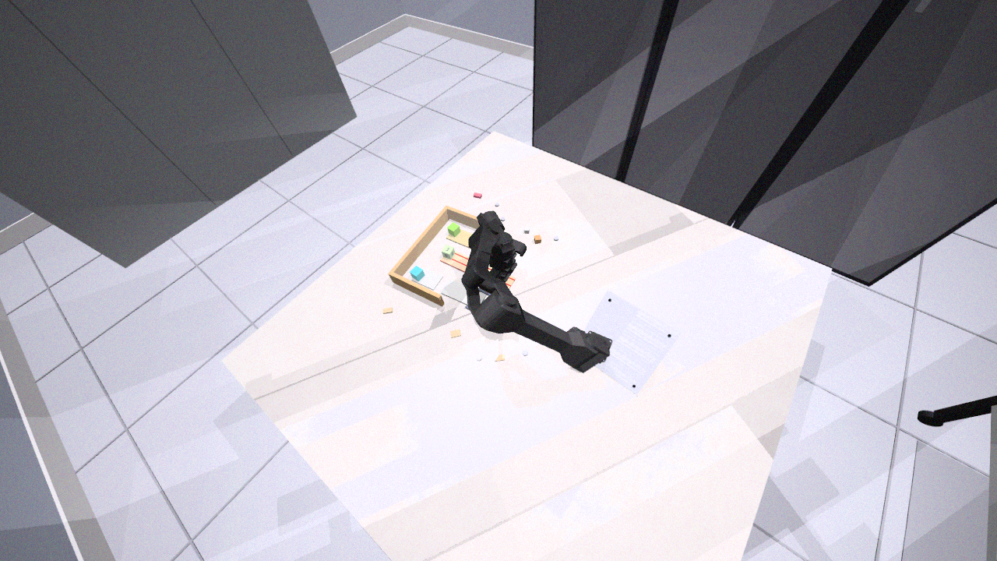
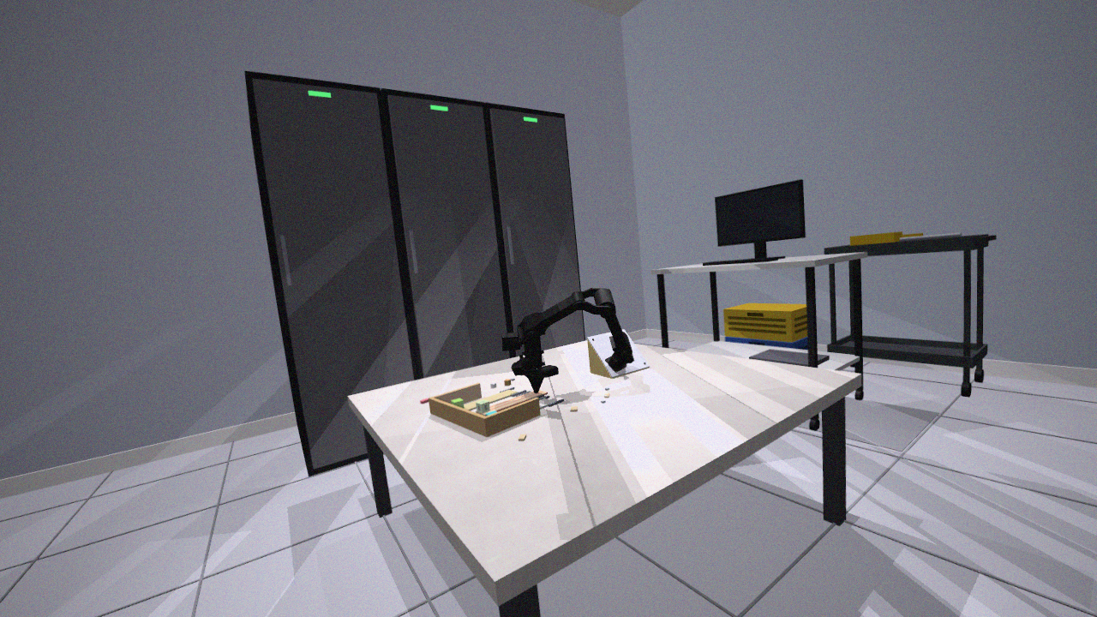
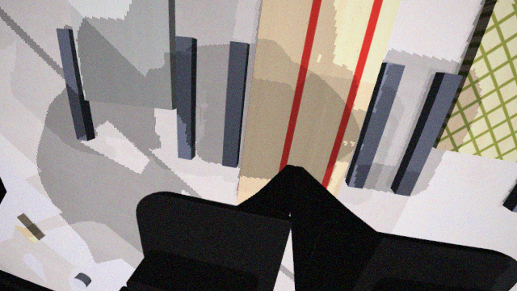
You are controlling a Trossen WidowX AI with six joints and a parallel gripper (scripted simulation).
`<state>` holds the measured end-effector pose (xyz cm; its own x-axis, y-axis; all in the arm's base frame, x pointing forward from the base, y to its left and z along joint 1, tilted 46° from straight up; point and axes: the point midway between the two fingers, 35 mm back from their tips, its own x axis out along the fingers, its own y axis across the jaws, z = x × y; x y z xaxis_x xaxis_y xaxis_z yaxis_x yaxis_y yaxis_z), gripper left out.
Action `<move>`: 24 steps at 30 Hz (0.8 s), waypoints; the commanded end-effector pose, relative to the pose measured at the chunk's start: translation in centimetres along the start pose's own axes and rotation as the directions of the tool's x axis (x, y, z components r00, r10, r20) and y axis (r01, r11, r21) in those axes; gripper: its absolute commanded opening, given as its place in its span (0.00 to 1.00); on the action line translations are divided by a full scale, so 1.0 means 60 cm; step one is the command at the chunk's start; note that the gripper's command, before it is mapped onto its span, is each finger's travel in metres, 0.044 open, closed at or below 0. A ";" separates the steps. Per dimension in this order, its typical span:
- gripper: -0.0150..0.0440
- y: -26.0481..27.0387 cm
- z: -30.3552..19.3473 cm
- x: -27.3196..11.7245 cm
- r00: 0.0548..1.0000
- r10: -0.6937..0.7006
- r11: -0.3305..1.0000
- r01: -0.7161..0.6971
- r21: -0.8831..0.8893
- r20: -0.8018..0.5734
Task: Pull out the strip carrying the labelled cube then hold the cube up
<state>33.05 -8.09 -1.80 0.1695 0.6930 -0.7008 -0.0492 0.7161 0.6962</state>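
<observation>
- The arm point(image 1: 519, 317) rises from its base plate on the tabletop point(image 1: 487, 446), bends at the elbow and folds down, so the wrist points almost straight down at the open side of the wooden tray point(image 1: 418, 249).
- In the exterior view the forearm arches over and the tool point(image 2: 542, 381) hangs vertically with its tip low, just over the tabletop beside the tray's open end.
- The tool point(image 3: 289, 190) is clenched: its two dark fingers meet in one point, with nothing seen between them.
- That point sits on the near end of the tan strip with two red lines point(image 3: 300, 101), which runs away from the tool into the tray.
- On either side of the tip, thin grey-blue bars point(image 3: 236, 105) lie on the tabletop, running the same way as the strip.
- To the right of the tool lies a strip with a green grid pattern point(image 3: 490, 81).
- The labelled cube point(image 1: 448, 252), pale green, sits inside the tray beyond the tool, at the far end of the red-lined strip.
- A brighter green cube point(image 1: 453, 228) and a cyan cube point(image 1: 417, 273) sit in the tray to either side of it.
</observation>
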 end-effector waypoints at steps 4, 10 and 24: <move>0.25 0.000 -0.030 0.008 1.000 0.001 1.000 -0.001 0.008 -0.023; 0.25 -0.001 -0.046 0.007 1.000 0.001 1.000 -0.001 0.008 -0.023; 0.25 -0.002 -0.082 0.007 1.000 0.001 1.000 -0.001 0.009 -0.024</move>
<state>29.49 -7.95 -2.43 0.1699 0.6916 -0.7020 -0.0485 0.7174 0.6950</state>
